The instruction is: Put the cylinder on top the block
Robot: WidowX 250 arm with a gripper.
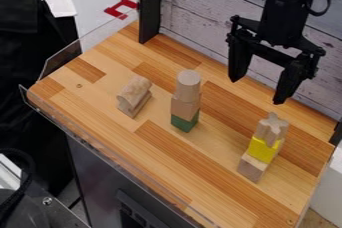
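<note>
The black robot arm [284, 14] enters at the 1 o'clock edge of the camera view and hangs nearly vertical, with the gripper [256, 92] directed downward over the 2 o'clock side of the wooden tabletop [160, 164]. The gripper is in the released state: its two fingers stand wide apart, tips down, with nothing between them. The pale wooden cylinder [188, 85] is located at 9 o'clock from the gripper, well apart from it. The cylinder stands upright at the top of a stack, seated on a plain wooden block [185, 107], which in turn rests on a green block [184, 123]. Component count, cylinder stack: cylinder, one; plain block, one; green block, one. A second stack is positioned at about 6 o'clock from the gripper. Component count, second stack: star-shaped wooden piece [272, 129] at the top, one; yellow block [263, 149] in the middle, one; lower wooden block [252, 167], one. A round-topped wooden item [135, 93] lies at 9 o'clock from the cylinder, not touching its stack; whether it comprises one part or two cannot be determined.
</note>
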